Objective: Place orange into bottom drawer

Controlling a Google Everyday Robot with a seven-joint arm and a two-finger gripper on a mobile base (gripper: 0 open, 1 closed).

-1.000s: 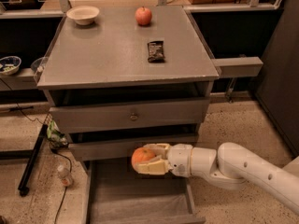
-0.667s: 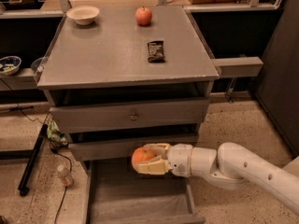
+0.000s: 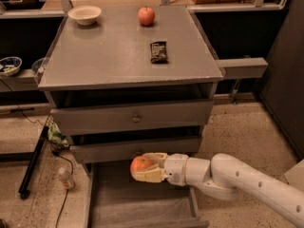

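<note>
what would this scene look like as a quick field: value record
end effector: shut on the orange, above the rear of the open drawer
orange: held off the drawer floor, just below the middle drawer front
bottom drawer: pulled open, grey floor showing
cabinet top: carries a bowl, an apple and a dark snack packet
task state: orange not yet released
</note>
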